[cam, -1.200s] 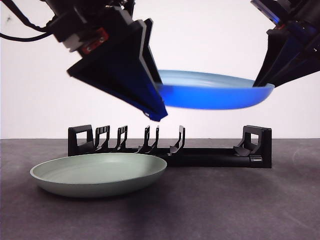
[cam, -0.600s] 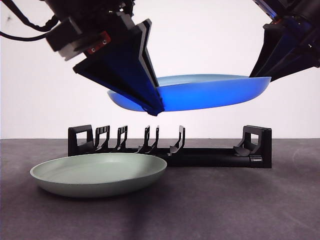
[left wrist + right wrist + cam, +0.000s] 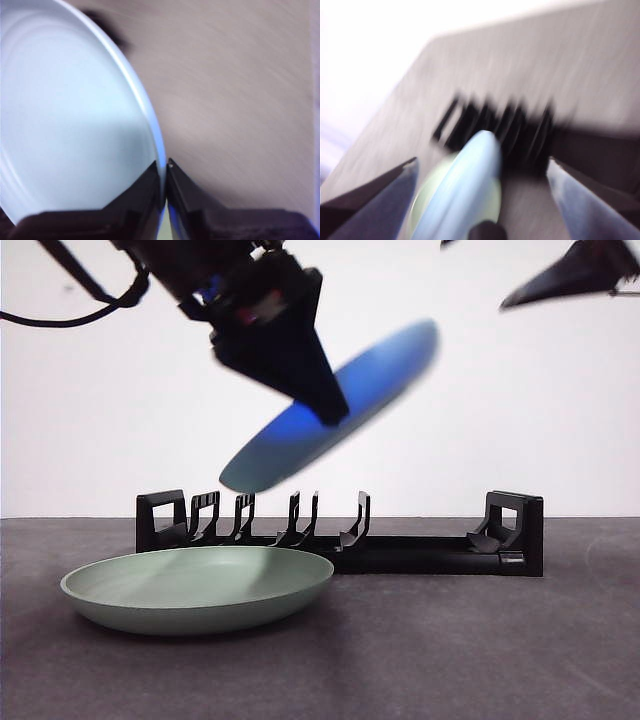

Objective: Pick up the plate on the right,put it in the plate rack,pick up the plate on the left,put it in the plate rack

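Blue plate (image 3: 330,405) now tilted, released by right gripper (image 3: 570,280)

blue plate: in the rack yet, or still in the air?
Still in the air. The blue plate hangs tilted above the plate rack, touching no prong, its rim clamped by the left gripper. The right gripper is open, clear of it.

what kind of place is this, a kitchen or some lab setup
Most likely a lab test bench, not a kitchen: a bare dark table against a plain white backdrop, holding only a black plate rack and a pale green plate, while the left gripper holds a blue plate tilted above the rack.
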